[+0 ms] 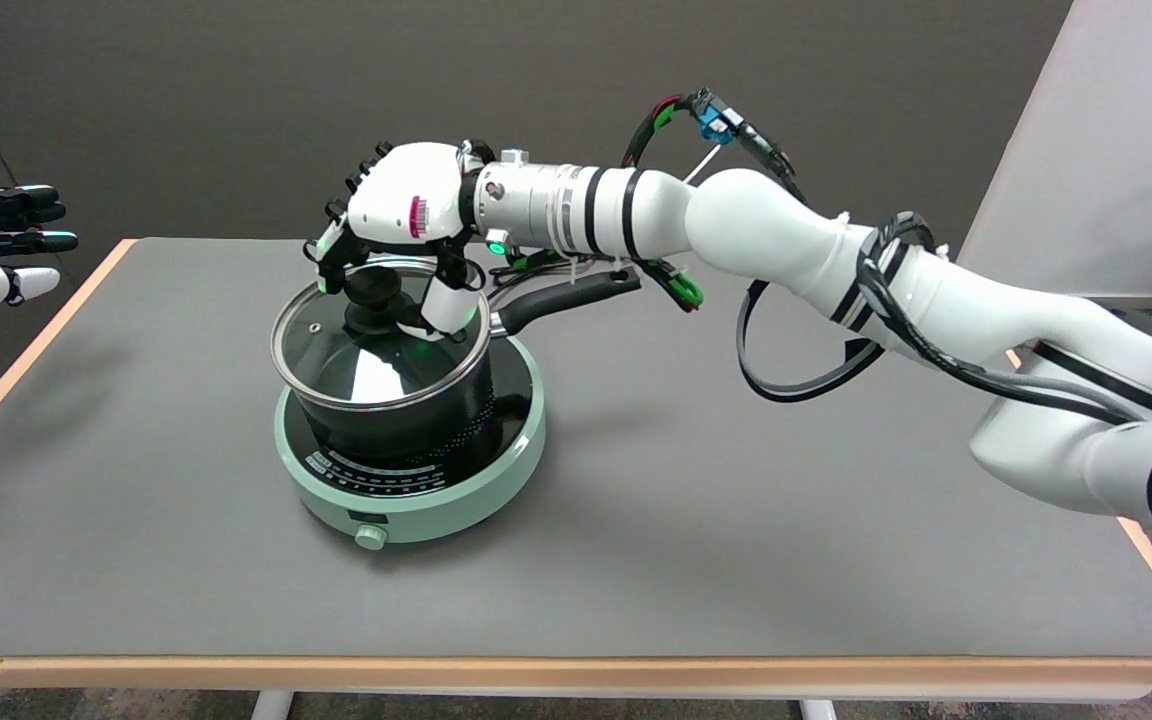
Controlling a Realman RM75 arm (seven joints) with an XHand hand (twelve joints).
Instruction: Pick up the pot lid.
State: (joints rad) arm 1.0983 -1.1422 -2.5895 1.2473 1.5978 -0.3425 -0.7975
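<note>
Right hand above glass pot lid, fingers curled down around its black knob, grip not clearly closed.

Your right hand covering the far rim of the pot lid, its fingertips' contact with the knob unclear to you, right arm cut off at the right edge, cooktop panel markings too small to read
</note>
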